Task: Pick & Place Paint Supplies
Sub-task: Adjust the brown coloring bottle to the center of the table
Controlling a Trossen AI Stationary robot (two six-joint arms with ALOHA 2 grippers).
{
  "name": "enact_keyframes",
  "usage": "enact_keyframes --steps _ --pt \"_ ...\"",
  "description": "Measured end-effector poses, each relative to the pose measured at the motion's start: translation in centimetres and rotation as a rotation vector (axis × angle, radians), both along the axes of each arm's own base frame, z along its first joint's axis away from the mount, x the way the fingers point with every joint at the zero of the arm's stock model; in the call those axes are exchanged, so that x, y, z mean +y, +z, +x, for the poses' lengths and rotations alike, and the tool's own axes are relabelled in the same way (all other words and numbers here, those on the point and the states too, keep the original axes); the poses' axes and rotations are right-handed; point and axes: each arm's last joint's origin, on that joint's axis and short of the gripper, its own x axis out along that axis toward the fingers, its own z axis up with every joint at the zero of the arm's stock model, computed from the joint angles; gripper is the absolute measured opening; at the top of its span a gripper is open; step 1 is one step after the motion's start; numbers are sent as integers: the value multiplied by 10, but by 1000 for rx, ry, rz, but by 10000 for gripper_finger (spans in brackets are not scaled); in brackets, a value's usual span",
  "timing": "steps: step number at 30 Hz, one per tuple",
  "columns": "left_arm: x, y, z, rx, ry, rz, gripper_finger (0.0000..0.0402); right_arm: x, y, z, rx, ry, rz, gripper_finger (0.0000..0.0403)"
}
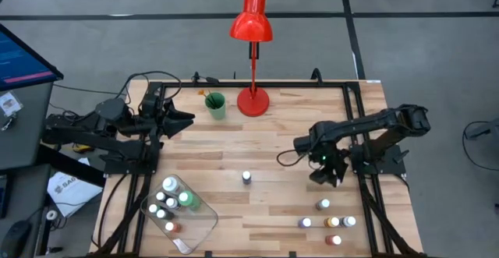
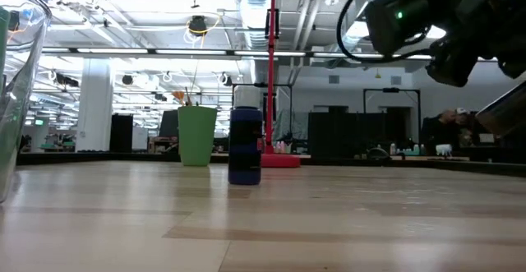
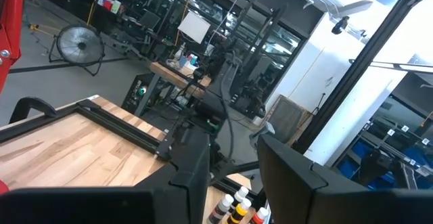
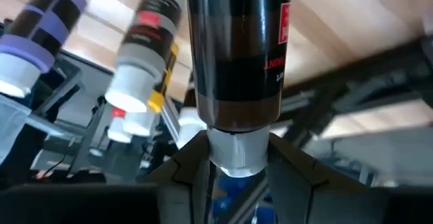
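From above, the wooden tabletop [image 1: 265,145] has two dark arms on it. The left arm lies along the far left side, bent, and its left pincer [image 1: 185,119] points toward the green cup [image 1: 215,105]. The right arm is folded at the right side, with the right pincer [image 1: 327,172] turned down over the wood. One dark bottle [image 1: 246,178] stands alone in the middle. A small group of paint bottles [image 1: 326,220] stands at the near right, close to the right pincer. A clear tray [image 1: 181,211] at the near left holds more bottles, and one of them is a big green bottle [image 1: 185,199]. A red lamp [image 1: 252,32] stands at the far edge.

From tabletop height, the dark bottle [image 2: 245,145] stands upright, in front of the green cup [image 2: 196,135]. An arm hangs in from the top right.

The left wrist camera shows the left pincer [image 3: 233,176] partly open with nothing between its fingers. A few bottle caps [image 3: 240,204] peek out past it.

The right wrist camera shows the right pincer [image 4: 235,166] squeezing the white cap of a brown bottle [image 4: 238,55]. Other bottles [image 4: 145,41] stand just beside it.
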Motion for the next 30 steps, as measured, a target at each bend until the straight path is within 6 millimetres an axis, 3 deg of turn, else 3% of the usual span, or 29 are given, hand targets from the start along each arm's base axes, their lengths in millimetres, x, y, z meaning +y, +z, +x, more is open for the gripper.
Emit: enact_keyframes --steps 8,15,30 --pt "0 0 0 0 0 0 114 -19 -7 -11 110 -38 37 113" --pt "0 0 0 1 0 0 113 -13 -30 -18 246 0 136 113" --pt "0 0 0 2 0 0 113 -5 -72 -7 369 87 249 113"
